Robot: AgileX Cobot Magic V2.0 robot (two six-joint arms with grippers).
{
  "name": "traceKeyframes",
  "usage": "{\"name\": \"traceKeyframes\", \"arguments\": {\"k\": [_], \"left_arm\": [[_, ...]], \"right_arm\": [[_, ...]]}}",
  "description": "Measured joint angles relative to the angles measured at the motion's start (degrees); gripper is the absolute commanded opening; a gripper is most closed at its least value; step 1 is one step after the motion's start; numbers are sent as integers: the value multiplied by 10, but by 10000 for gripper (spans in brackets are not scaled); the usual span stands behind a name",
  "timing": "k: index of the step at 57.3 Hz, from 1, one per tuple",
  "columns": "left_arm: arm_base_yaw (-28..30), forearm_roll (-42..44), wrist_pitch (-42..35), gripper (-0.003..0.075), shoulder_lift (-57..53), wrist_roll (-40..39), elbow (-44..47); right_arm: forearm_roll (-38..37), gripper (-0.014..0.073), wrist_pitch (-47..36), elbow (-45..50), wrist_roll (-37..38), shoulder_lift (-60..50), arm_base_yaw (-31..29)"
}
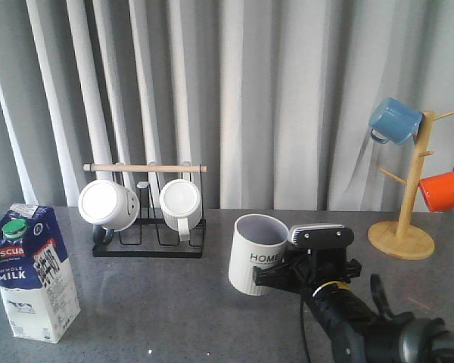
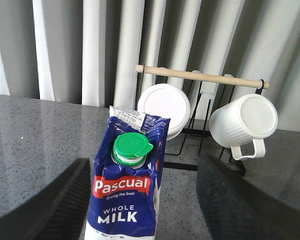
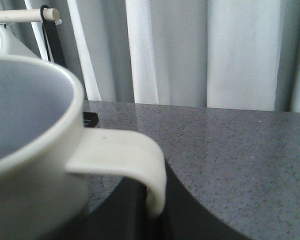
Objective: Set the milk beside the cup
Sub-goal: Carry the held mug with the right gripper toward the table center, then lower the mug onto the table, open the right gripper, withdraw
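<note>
The milk (image 1: pixel 36 274) is standing upright at the table's left edge, well apart from the cup (image 1: pixel 257 263) near the middle. The left gripper (image 2: pixel 142 200) is the nearer one, its fingers part open, short of the carton. The right gripper (image 1: pixel 303 266) is sitting at the cup's handle; whether it is clamping I cannot tell.

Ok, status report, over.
Left claw open, short of the milk. Right claw at the cup handle, grip unclear. Table between them.
</note>
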Motion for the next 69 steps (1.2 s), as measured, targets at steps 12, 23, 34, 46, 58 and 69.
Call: {"name": "traceKeyframes", "arguments": {"k": [12,23,34,46,58,69], "left_arm": [[0,0,0,449,0,0,0],[0,0,0,449,0,0,0],[0,0,0,449,0,0,0],[0,0,0,449,0,0,0],[-1,0,0,449,0,0,0],[-1,0,0,449,0,0,0]], "right_arm": [[123,17,-22,0,-101,23,48],[162,32,-25,0,-171,41,66],[183,111,-21,0,-202,53,67],[178,276,-15,14,-220,52,67],[168,355,-26,81,-208,17,67],[117,356,-30,154,-162,-54,67]]}}
